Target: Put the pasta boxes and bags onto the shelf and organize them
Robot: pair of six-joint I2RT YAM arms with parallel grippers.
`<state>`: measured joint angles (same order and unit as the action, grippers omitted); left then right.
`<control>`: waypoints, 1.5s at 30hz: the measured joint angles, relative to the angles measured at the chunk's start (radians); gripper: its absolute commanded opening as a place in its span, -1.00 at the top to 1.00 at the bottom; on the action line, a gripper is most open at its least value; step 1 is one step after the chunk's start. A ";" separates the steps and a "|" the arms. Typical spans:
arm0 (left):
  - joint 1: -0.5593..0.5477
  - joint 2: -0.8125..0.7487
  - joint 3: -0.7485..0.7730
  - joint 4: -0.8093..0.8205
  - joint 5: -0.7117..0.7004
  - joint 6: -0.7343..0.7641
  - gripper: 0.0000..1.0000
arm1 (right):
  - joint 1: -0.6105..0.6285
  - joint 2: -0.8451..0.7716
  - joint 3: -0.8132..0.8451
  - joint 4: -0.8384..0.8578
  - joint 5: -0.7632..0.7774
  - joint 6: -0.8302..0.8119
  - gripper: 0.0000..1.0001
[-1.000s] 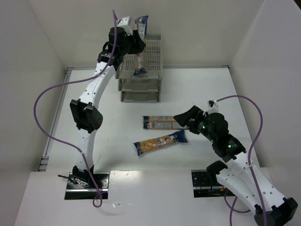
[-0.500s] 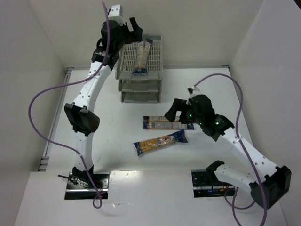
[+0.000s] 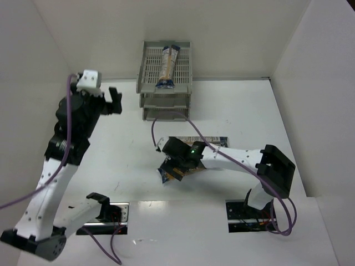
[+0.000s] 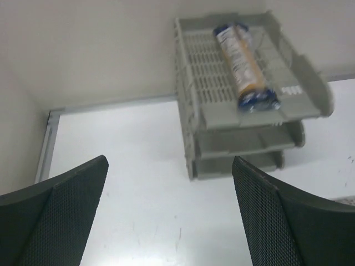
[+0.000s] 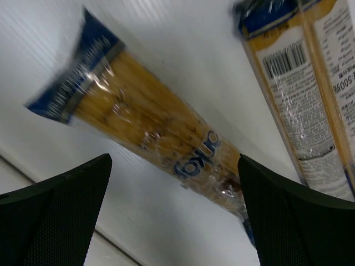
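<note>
Top external: left gripper (image 3: 108, 101) retreated from shelf (image 3: 183, 62); right gripper (image 3: 171, 165) reached bag (image 3: 163, 176); jaws apart.

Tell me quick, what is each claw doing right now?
Left claw: open, holding nothing.
Right claw: open, over a pasta bag, not gripping it.

Up at twelve o'clock, the rack (image 4: 199, 72) is matt grey plastic, slotted. The spaghetti bag (image 5: 155, 133) mid-table wears glossy, crinkled clear film. The table (image 4: 133, 166) is smooth, faintly sheeny white. The left fingers (image 4: 61, 221) have black mesh-textured pads.
</note>
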<state>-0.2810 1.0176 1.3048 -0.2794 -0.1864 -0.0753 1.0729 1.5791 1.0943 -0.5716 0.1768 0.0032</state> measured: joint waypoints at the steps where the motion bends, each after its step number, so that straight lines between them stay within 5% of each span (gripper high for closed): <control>1: 0.011 -0.062 -0.062 -0.021 -0.006 -0.008 -1.00 | 0.006 0.008 -0.021 -0.009 0.016 -0.029 -1.00; 7: 0.144 -0.237 -0.287 -0.134 0.065 -0.100 -1.00 | 0.011 0.006 -0.116 -0.006 0.143 -0.172 -1.00; 17: 0.186 -0.261 -0.324 -0.164 0.158 -0.164 -1.00 | 0.018 0.175 -0.052 0.034 0.185 -0.301 -0.97; 18: 0.186 -0.260 -0.323 -0.161 0.166 -0.166 -1.00 | 0.018 0.199 -0.024 0.031 0.181 -0.303 -0.82; 19: 0.186 -0.257 -0.323 -0.160 0.173 -0.167 -1.00 | 0.018 0.230 0.009 0.030 0.171 -0.303 -0.36; 21: 0.186 -0.246 -0.323 -0.158 0.185 -0.168 -1.00 | 0.018 0.289 0.077 0.023 0.137 -0.303 0.14; 22: 0.186 -0.240 -0.324 -0.156 0.190 -0.168 -1.00 | 0.019 0.323 0.113 0.015 0.139 -0.302 0.61; 27: 0.186 -0.250 -0.342 -0.145 0.195 -0.168 -1.00 | 0.030 0.372 0.222 -0.016 0.097 -0.279 0.79; 28: 0.186 -0.259 -0.351 -0.142 0.195 -0.168 -1.00 | 0.036 0.377 0.232 -0.013 0.085 -0.272 0.75; 30: 0.186 -0.277 -0.367 -0.142 0.196 -0.170 -1.00 | 0.051 0.381 0.254 0.001 0.033 -0.227 -0.28; 32: 0.186 -0.285 -0.372 -0.141 0.200 -0.173 -1.00 | 0.065 0.381 0.262 0.041 -0.057 -0.138 -1.00; 37: 0.186 -0.286 -0.372 -0.139 0.204 -0.189 -1.00 | 0.106 0.366 0.261 0.088 -0.158 0.017 -1.00; 45: 0.186 -0.286 -0.372 -0.139 0.220 -0.190 -1.00 | 0.107 0.286 0.136 0.082 -0.102 0.121 -1.00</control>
<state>-0.0948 0.7311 0.9329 -0.4187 0.0338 -0.2657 1.1797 1.8648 1.2304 -0.4896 0.0746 0.1238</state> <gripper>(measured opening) 0.998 0.999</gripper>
